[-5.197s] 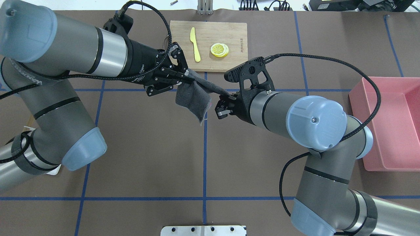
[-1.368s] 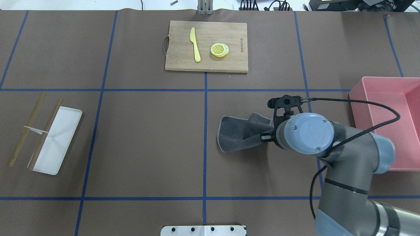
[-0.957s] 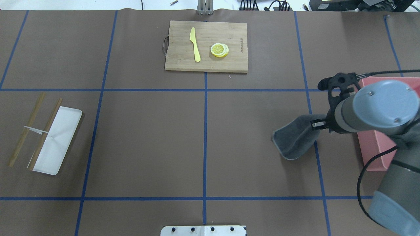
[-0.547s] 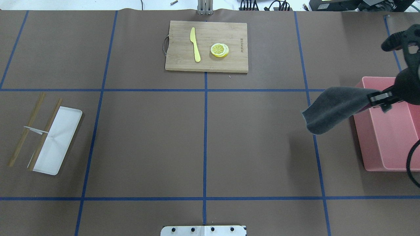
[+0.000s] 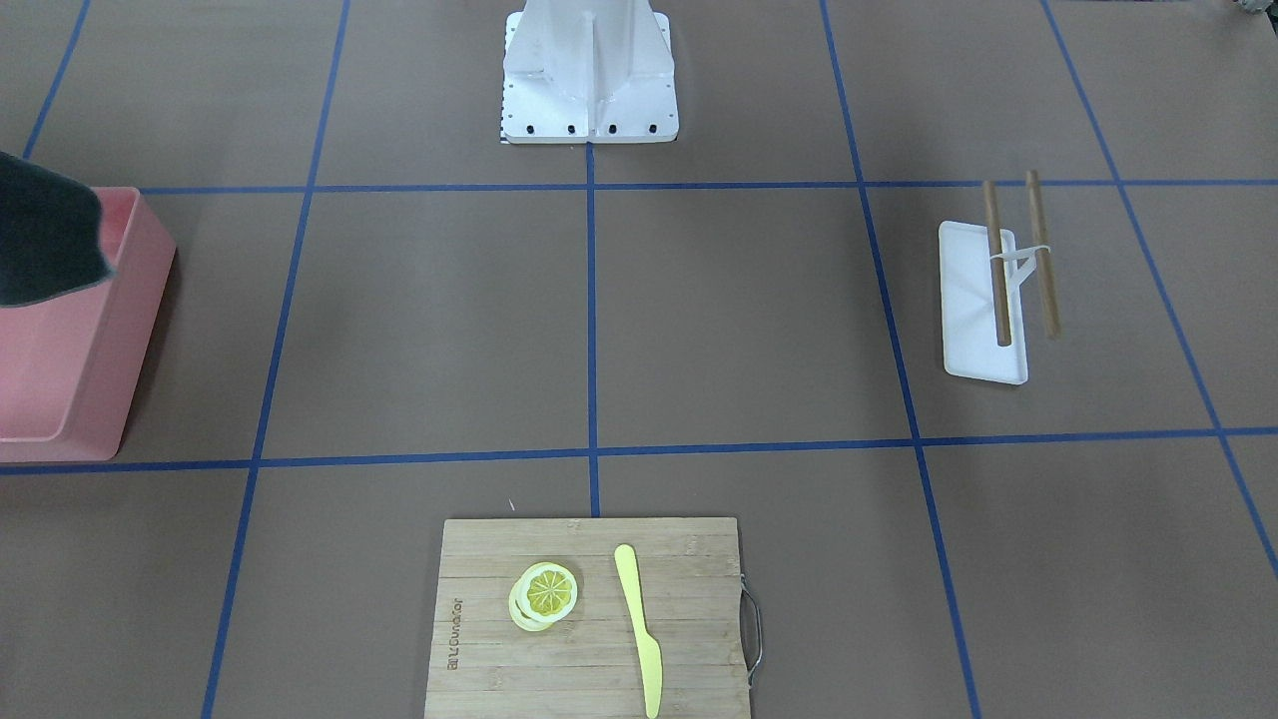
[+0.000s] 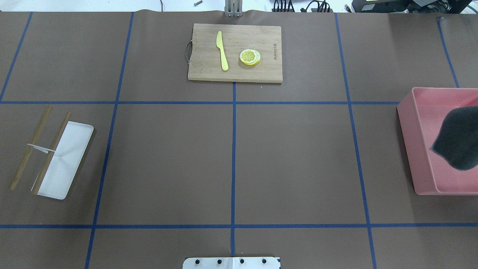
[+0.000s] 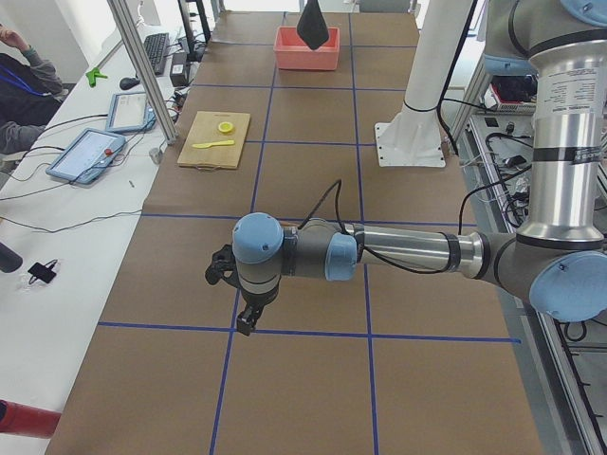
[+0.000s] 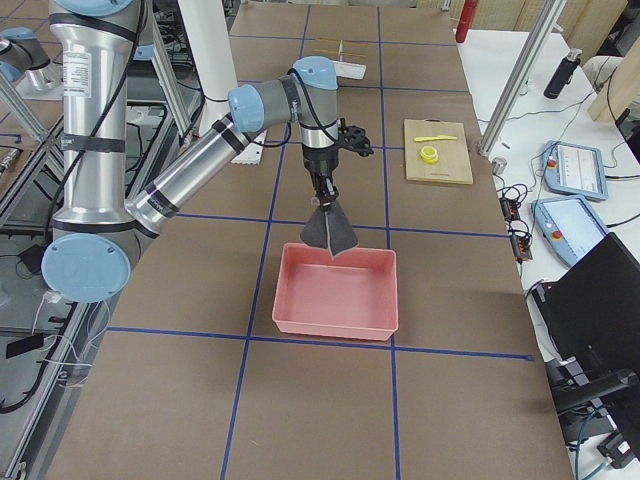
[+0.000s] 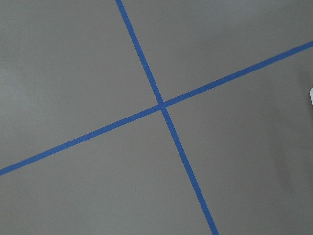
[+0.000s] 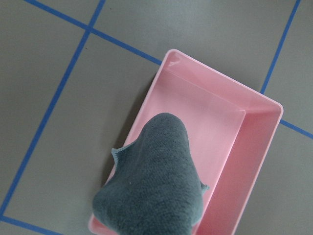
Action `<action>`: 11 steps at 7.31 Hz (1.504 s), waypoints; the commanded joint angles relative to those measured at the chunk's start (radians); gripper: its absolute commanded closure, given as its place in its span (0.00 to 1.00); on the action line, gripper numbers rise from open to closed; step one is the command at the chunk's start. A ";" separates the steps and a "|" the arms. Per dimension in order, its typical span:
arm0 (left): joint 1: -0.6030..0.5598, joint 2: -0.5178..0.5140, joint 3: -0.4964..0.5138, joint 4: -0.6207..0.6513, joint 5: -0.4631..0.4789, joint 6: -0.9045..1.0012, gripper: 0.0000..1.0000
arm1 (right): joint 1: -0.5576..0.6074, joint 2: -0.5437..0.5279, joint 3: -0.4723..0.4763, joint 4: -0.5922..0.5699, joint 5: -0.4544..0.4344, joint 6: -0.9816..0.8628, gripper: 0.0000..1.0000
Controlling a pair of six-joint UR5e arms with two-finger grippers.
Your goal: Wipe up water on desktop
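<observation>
A grey cloth (image 6: pixel 457 140) hangs over the pink bin (image 6: pixel 410 145), bunched at the top under the right jaws and widening toward its lower edge. The right arm (image 8: pixel 260 105) reaches out above the bin with those jaws pointing straight down. Only the side view shows them, closed on the cloth. I cannot tell whether the cloth's lowest corner touches the bin.

The bin stands on the bench (image 6: pixel 291 160), the brown surface crossed by blue tape lines (image 9: pixel 161 105), at the end on the robot's right. The cutting board (image 6: pixel 201 71) lies well apart from the bin, toward the operators' edge, and carries a yellow knife (image 6: pixel 222 52) and lemon slices (image 6: pixel 250 57) side by side. A white tray (image 6: pixel 71 149) lies at the end opposite the bin, with two wooden sticks (image 6: pixel 34 138) banded together beside it, one resting along its edge.

The left arm (image 7: pixel 398 254) stretches high over that end too. The left jaws point down near a tape crossing, and I cannot tell how far apart they stand.
</observation>
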 commanded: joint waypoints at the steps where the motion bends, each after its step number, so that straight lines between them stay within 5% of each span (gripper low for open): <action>1: 0.000 -0.001 0.000 -0.002 -0.001 -0.002 0.01 | 0.118 -0.016 -0.121 0.004 0.054 -0.214 0.83; 2: 0.000 -0.001 0.000 0.000 -0.001 -0.002 0.01 | 0.118 -0.016 -0.161 0.010 0.108 -0.206 0.01; 5: 0.000 0.006 -0.002 -0.002 -0.001 -0.008 0.01 | 0.116 -0.010 -0.170 0.024 0.145 0.178 0.00; 11: 0.002 0.068 0.031 -0.011 -0.004 -0.001 0.01 | 0.172 -0.094 -0.313 0.029 0.133 0.171 0.00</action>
